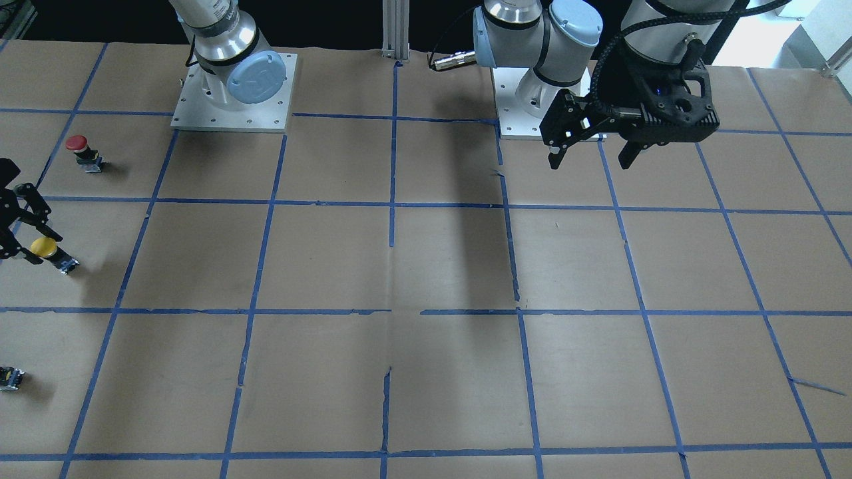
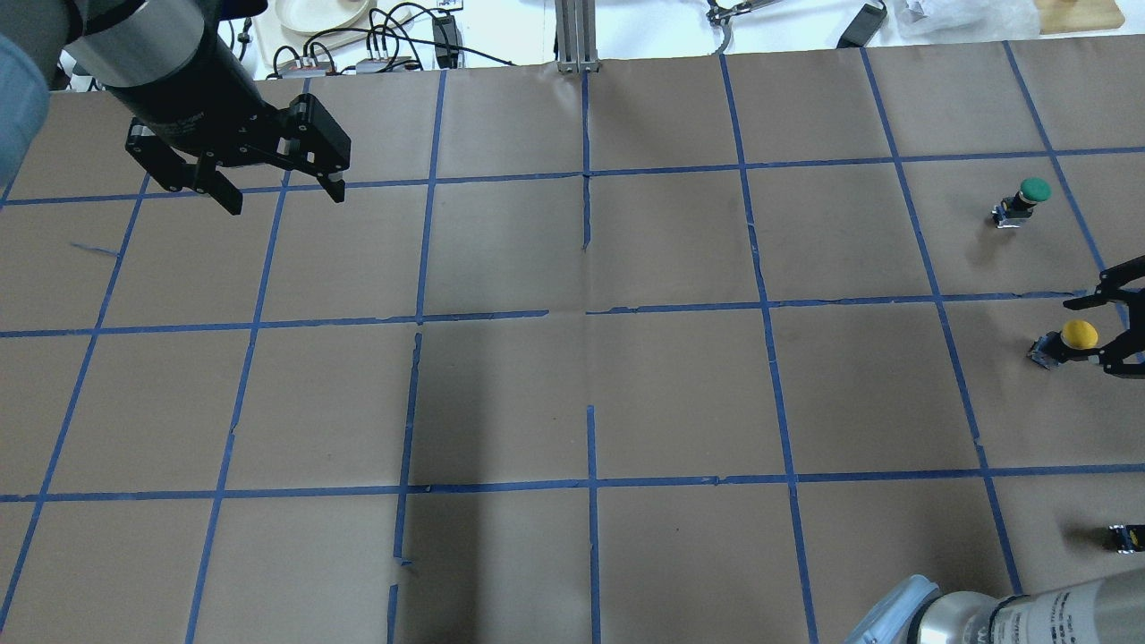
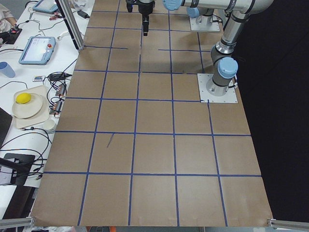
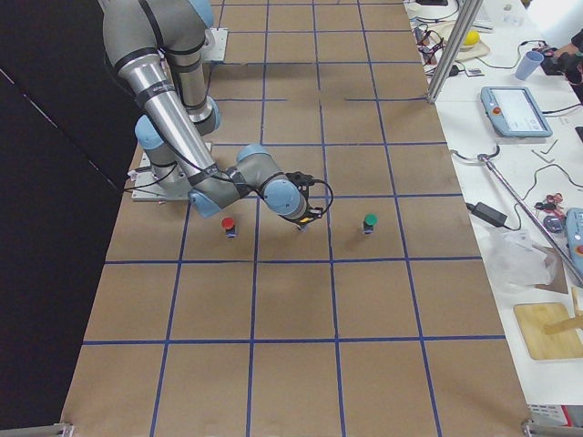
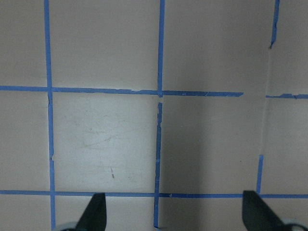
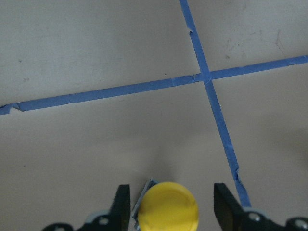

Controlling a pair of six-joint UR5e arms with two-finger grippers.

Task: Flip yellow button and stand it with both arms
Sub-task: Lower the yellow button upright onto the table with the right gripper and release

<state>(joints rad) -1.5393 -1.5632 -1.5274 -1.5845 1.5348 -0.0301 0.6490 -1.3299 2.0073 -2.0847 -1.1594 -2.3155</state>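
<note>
The yellow button (image 1: pixel 44 247) stands upright on the paper at the robot's far right, with its yellow cap up and its black-silver body (image 1: pixel 66 264) below it. It also shows in the overhead view (image 2: pixel 1080 334) and the right wrist view (image 6: pixel 171 208). My right gripper (image 2: pixel 1093 324) is low and open around the cap, and its fingers (image 6: pixel 122 204) stand on either side with a small gap each. My left gripper (image 1: pixel 592 159) is open and empty, high above the table near its base. It also shows in the overhead view (image 2: pixel 277 192).
A red-capped button (image 1: pixel 78 148) stands one square nearer the robot than the yellow button. A green-capped button (image 2: pixel 1029 195) stands one square farther from the robot. Blue tape lines grid the brown paper.
</note>
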